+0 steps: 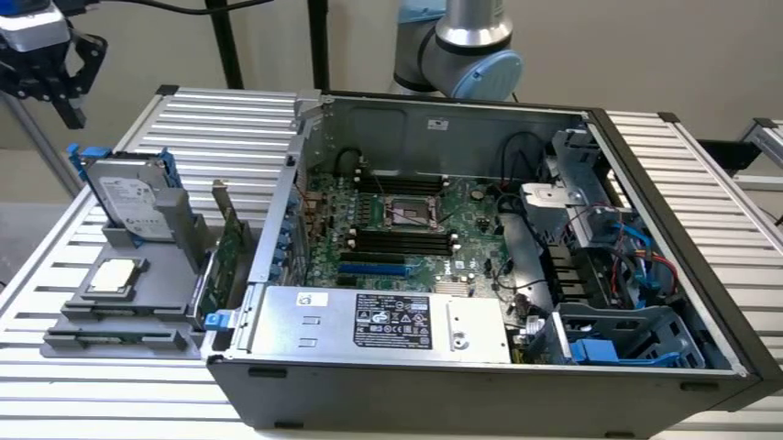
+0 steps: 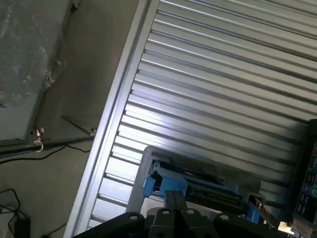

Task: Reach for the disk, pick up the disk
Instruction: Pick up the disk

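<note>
Hovering over disk point(image 1: 123, 195), gripper point(image 2: 174, 195) closed, empty; fingers point(image 2: 170, 201) hide part of disk.

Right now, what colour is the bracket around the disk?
The bracket is bright blue; the exterior view shows it best.

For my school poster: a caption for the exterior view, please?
Gripper hovers above the upright disk in its grey stand, beside an open computer.
</note>
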{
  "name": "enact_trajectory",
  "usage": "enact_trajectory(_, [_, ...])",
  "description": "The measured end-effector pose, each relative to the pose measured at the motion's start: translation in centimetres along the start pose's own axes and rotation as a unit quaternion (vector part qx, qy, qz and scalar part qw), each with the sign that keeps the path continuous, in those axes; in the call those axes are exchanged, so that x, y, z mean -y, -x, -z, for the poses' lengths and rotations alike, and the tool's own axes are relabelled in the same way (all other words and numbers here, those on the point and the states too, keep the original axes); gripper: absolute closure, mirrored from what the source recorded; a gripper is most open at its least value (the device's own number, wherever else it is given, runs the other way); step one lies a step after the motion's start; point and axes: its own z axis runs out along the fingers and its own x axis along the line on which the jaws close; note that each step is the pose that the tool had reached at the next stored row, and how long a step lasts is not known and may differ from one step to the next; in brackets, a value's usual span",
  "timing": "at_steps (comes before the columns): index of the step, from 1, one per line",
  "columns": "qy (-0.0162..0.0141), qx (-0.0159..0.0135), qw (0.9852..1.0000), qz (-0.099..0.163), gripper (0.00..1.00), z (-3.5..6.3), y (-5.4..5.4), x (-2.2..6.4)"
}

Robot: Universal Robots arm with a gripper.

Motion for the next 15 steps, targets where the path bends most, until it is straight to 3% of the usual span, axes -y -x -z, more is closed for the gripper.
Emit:
enact_trajectory(4, [0.0002, -0.0014, 0.9993, 0.036, 0.89, 0.0, 0.0, 0.0])
enact_trajectory(7, [0.0003, -0.0024, 0.998, 0.064, 0.89, 0.0, 0.0, 0.0])
enact_trajectory(11, [0.0005, -0.0038, 0.995, 0.1, 0.89, 0.0, 0.0, 0.0])
enact_trajectory(15, [0.0009, -0.0049, 0.9909, 0.135, 0.89, 0.0, 0.0, 0.0])
